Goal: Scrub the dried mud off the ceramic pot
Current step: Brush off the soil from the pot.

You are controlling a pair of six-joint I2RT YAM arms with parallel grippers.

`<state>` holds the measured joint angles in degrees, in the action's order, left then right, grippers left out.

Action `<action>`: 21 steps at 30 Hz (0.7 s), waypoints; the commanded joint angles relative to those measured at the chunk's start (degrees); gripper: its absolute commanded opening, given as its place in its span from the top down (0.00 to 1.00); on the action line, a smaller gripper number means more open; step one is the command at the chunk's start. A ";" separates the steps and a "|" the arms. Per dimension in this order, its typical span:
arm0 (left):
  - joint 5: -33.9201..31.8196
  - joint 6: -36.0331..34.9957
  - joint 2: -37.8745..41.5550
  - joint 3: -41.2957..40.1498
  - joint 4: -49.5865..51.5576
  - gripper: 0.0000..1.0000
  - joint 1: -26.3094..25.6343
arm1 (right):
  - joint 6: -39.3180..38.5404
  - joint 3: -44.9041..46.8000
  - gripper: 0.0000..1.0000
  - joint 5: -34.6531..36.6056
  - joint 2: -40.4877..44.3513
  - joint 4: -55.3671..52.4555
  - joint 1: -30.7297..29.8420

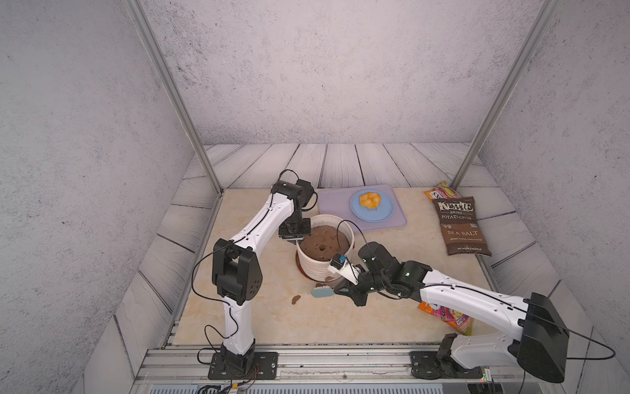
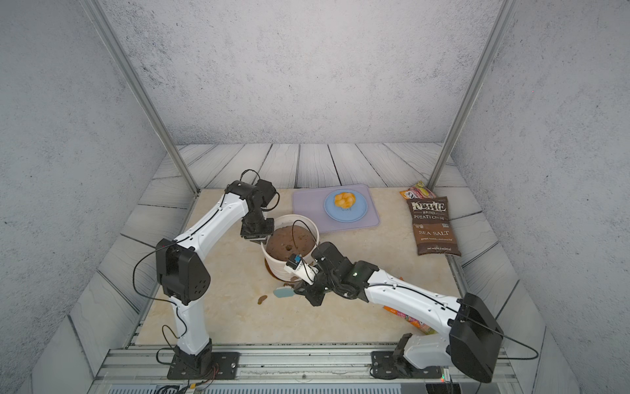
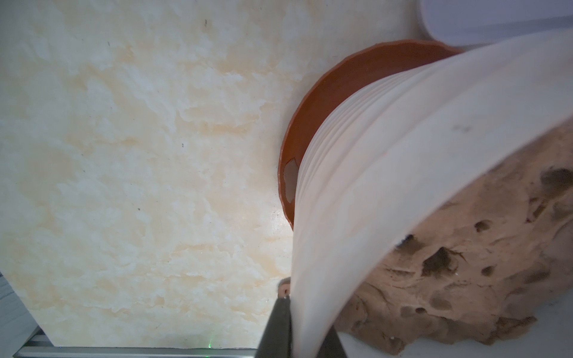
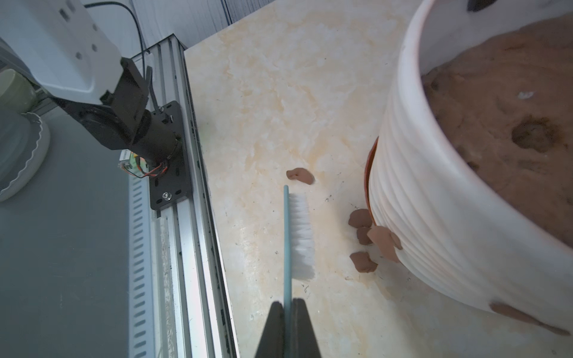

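cream-white on the ceramic pot [image 4: 434, 217], faint wavy ribs banding its wall. reddish-brown on the dried mud [image 4: 384, 241] flakes; duller brown on the soil mound [image 4: 511, 124]. rust-orange on the saucer [image 3: 325, 93]. teal handle, white bristles on the brush [image 4: 302, 235]. cream-and-beige marbling on the table [image 4: 279, 93]. at upper centre in a top view, pale blue plate [image 1: 387, 213] on a lilac mat [image 1: 332, 204]; at right, dark brown chip bag [image 1: 462, 227] with white lettering.

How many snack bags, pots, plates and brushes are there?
Snack bags: 3
Pot: 1
Plate: 1
Brush: 1
Total: 6
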<state>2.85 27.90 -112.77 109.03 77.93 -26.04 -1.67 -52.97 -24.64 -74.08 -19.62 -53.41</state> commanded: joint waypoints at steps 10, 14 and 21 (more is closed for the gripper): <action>-0.21 -5.60 -3.24 -1.19 -2.45 1.00 0.29 | -4.41 -4.25 1.00 6.45 -0.90 -1.57 1.34; -0.14 -6.00 -3.24 -1.48 -2.51 1.00 0.29 | -5.16 -4.55 1.00 5.89 -2.68 -0.12 3.41; 0.31 -6.93 -3.24 -1.94 -2.61 1.00 0.29 | -8.15 -3.85 1.00 4.77 -5.52 1.37 7.95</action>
<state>2.81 25.30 -112.88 109.10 77.47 -25.87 -7.77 -56.29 -20.21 -78.65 -19.68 -47.07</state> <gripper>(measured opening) 0.146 0.066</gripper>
